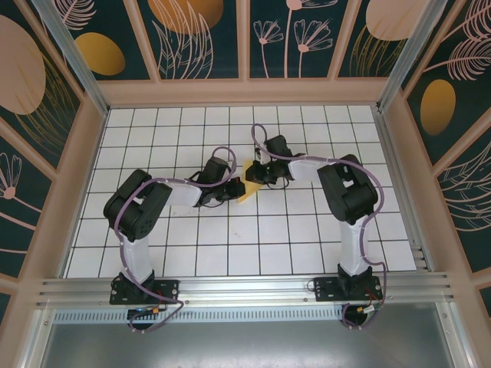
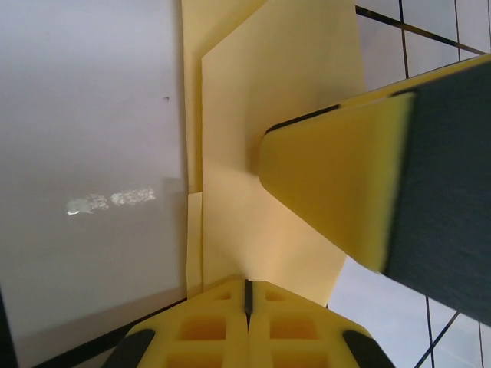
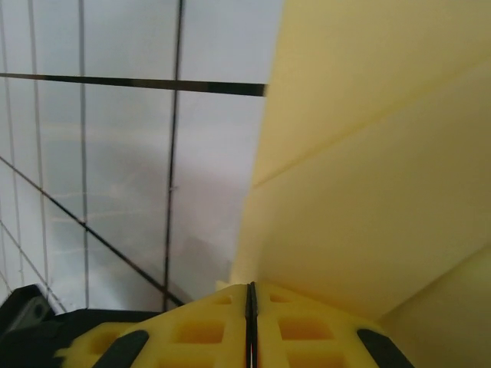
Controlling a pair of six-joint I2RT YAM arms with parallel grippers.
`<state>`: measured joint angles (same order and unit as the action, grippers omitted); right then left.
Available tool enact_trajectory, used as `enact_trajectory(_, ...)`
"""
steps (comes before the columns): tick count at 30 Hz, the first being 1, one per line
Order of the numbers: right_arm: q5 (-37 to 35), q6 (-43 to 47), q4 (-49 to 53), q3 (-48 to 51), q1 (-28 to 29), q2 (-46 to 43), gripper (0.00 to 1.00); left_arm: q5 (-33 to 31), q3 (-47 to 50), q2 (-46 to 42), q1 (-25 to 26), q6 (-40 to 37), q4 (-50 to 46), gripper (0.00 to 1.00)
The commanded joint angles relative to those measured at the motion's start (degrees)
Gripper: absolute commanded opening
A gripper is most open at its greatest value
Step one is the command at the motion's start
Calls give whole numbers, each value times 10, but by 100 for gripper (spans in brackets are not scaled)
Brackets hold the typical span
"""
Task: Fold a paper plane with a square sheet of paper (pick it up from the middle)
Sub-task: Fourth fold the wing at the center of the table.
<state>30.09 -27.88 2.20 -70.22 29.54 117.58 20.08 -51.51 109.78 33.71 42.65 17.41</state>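
Top external: left gripper point(image 1: 231, 192) and right gripper point(image 1: 254, 177) meet at yellow paper point(image 1: 247, 192);
Left wrist: jaws closed, tips pressing layered folds;
Right wrist: jaws closed, paper alongside, hold unclear

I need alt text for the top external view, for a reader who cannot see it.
Two robot arms meet at the middle of a white grid table, the left gripper and right gripper both closed on a folded yellow paper between them. Dark flower-patterned walls surround the table.
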Motion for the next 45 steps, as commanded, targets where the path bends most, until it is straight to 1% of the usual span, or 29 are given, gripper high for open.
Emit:
enact_trajectory(1,1,-12,-1,-5,-6,19,8,-19,19,-10,-1,0,-64,5)
enact_trajectory(4,-7,-13,0,3,-10,23,8,-11,18,-27,-1,5,-59,7)
enact_trajectory(10,-4,-8,-1,16,-11,26,8,19,32,-60,-2,22,-25,16)
enact_trajectory(13,-2,-6,-2,22,-12,26,8,48,42,-60,-7,36,0,16)
enact_trajectory(19,0,-5,-3,25,-12,29,8,74,51,-47,-7,48,21,16)
enact_trajectory(28,-5,-3,2,20,-12,34,8,61,53,-42,-7,42,-8,16)
enact_trajectory(34,-8,-3,4,18,-12,36,8,28,50,-42,-7,31,-44,15)
enact_trajectory(39,-11,-3,6,17,-12,38,8,35,51,-34,-7,32,-43,14)
enact_trajectory(45,-9,-3,6,17,-12,40,8,22,45,-44,-7,27,-59,14)
